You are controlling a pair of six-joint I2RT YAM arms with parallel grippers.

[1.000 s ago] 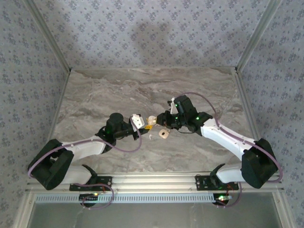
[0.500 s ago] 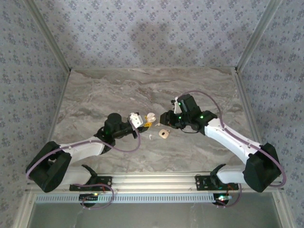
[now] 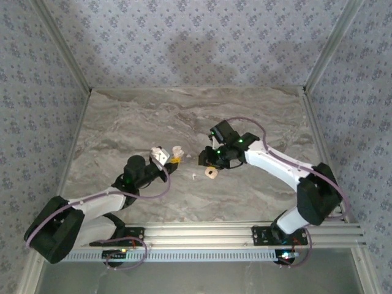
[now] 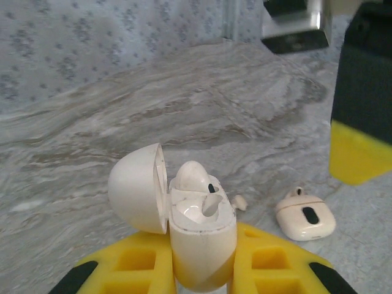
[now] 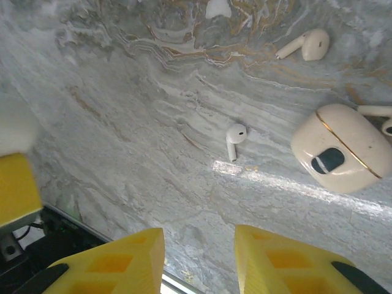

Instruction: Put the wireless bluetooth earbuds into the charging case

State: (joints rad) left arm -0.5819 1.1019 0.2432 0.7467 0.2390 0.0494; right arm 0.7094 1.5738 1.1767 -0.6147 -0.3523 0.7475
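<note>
Just beside the tan closed case (image 5: 340, 156), on its left-arm side, 1 white earbud (image 5: 234, 138) lies loose on the marble table (image 5: 122, 92), stem flat and touching nothing. A cream-toned earbud (image 5: 309, 44) lies near that case too, apart from it.

Farther to the same side of the tan case, the left gripper (image 4: 202, 263) pinches the white charging case (image 4: 202, 236) low on its body, its 2 yellow fingers pressed against the shell. The hinged lid (image 4: 138, 187) stands open and the sockets face up. This looks like a deliberate presentation, with the case held steady and off the table as a target for the other arm. 1 seated earbud (image 4: 192, 176) appears to sit in it already, and the socket beside it looks empty.

The left arm runs low and diagonally from its base toward the tan case, its wrist roughly level. The right arm reaches in from its base with a bent elbow and its wrist pitched down. The right gripper (image 5: 199, 257) hangs over the table with its fingers spread and only bare marble between them. It stops short of the white earbud, probably lining up for a pinch on so small a thing.
</note>
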